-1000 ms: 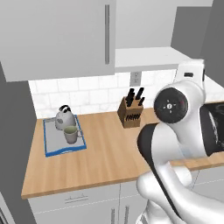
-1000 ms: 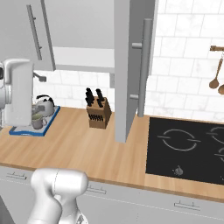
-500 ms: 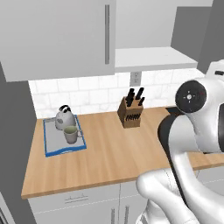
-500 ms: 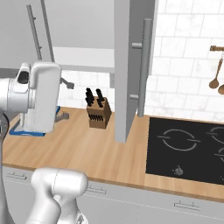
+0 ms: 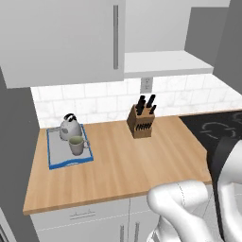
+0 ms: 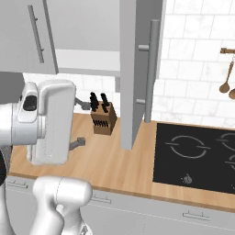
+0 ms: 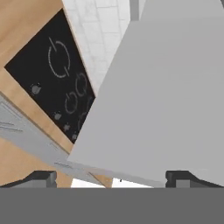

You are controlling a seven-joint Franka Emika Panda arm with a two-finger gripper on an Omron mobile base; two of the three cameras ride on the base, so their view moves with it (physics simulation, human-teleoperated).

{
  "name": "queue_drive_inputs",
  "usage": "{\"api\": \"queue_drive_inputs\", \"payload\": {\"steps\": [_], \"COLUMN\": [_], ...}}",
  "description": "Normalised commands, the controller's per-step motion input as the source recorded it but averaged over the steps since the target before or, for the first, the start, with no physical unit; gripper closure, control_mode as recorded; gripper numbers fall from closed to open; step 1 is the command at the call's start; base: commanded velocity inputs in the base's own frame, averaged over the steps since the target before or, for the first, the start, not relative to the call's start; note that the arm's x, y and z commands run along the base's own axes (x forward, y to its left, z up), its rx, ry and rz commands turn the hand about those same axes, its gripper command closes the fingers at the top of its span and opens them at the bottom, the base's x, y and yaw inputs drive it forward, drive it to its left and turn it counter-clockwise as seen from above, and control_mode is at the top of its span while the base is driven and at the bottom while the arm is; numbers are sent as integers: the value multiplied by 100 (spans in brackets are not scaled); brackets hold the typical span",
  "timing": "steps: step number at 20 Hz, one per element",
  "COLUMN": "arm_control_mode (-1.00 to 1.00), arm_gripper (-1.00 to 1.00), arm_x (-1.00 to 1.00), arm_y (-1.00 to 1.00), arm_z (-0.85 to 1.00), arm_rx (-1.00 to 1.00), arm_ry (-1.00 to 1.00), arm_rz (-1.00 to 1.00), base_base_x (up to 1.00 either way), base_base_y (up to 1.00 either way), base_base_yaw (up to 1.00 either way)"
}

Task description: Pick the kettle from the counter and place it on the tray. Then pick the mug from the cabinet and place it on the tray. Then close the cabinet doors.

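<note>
My gripper [image 7: 111,177] fingers spread wide, nothing pinched, facing flat grey cabinet door [image 7: 162,100], stovetop [image 7: 52,70] off to side. Tray [image 5: 69,148] sits at left end of counter [image 5: 123,160], near back edge, long axis running front to back. Kettle [image 5: 69,127] on tray's back half, mug [image 5: 76,145] just in front, upright. Right door [image 6: 140,69] stands open, edge-on, handle vertical; left door [image 5: 61,40] looks shut.
</note>
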Motion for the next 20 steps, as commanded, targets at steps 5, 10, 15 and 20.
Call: {"api": "queue_drive_inputs", "payload": {"steps": [5, 10, 15, 20], "arm_control_mode": [-100, -100, -100, -100], "arm_gripper": [-100, -100, -100, -100], "arm_x": [-55, -28, -1, 12], "arm_y": [-72, -72, -64, -54], "arm_z": [2, 0, 0, 1], "arm_rx": [0, 0, 0, 0], "arm_ry": [0, 0, 4, 11], "arm_rz": [0, -2, -3, -1], "base_base_x": [0, 0, 0, 0], "base_base_y": [0, 0, 0, 0], "base_base_yaw": [0, 0, 0, 0]}}
